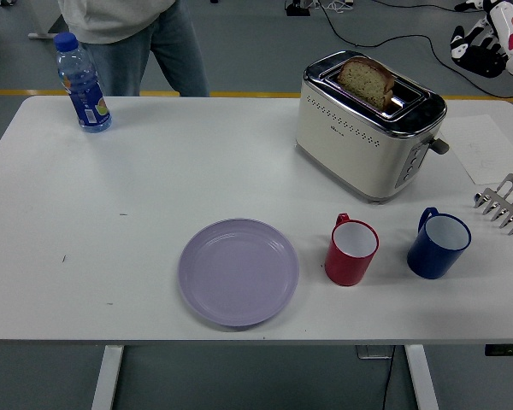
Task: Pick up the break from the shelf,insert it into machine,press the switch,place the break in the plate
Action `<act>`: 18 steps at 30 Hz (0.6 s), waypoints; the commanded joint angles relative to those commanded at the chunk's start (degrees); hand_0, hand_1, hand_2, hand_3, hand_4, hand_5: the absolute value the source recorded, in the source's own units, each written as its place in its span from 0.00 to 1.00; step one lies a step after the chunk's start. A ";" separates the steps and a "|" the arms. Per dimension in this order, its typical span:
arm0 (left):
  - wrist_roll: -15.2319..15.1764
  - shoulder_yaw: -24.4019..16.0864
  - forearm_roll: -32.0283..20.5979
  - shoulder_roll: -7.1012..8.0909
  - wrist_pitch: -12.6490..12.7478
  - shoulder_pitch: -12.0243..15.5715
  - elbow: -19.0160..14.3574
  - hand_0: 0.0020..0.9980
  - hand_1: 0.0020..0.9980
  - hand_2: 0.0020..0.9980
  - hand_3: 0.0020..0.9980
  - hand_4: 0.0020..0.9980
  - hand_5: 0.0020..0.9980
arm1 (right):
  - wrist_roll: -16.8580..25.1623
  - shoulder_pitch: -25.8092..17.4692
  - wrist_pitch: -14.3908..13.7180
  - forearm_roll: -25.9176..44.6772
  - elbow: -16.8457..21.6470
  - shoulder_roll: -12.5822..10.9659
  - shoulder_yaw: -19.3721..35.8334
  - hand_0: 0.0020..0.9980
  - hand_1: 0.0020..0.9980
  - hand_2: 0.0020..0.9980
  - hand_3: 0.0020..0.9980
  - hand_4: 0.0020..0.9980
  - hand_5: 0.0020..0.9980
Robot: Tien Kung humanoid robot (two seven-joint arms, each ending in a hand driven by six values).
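I see the bread [367, 80] standing in a slot of the toaster [369, 125] at the upper right of the counter [154, 188], with the plate [238, 272] bare at lower centre, left of the red cup [351, 250] and blue cup [439, 244]. My right hand [479, 49] hangs off the counter in the top right corner; whether its fingers are apart or together I cannot tell. A rack [505, 203] sits at the right edge, a bottle [82, 83] upper left, a person [128, 34] behind it.

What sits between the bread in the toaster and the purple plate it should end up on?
Nothing visible. The bread stands in the toaster; the table between it and the plate is bare. The red mug stands just right of the plate, beside that path.
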 joint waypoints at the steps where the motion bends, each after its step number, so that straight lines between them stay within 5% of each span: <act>1: 0.00 0.02 0.00 -0.03 0.00 0.00 0.00 0.70 0.73 0.71 0.58 0.33 0.82 | 0.60 -0.42 -0.50 0.20 0.23 -0.22 0.33 0.22 0.22 0.34 0.75 0.39 0.37; 2: 0.00 0.03 0.00 -0.05 -0.01 0.00 0.00 0.70 0.73 0.71 0.58 0.33 0.82 | 1.03 -0.72 -0.83 0.34 0.38 -0.36 0.57 0.15 0.18 0.30 0.75 0.37 0.37; 18: 0.14 -0.39 0.92 -0.30 -0.17 0.31 0.00 0.70 0.72 0.71 0.58 0.32 0.82 | 4.98 -6.80 -3.95 2.19 1.65 -1.83 4.40 0.07 0.07 0.25 0.69 0.34 0.33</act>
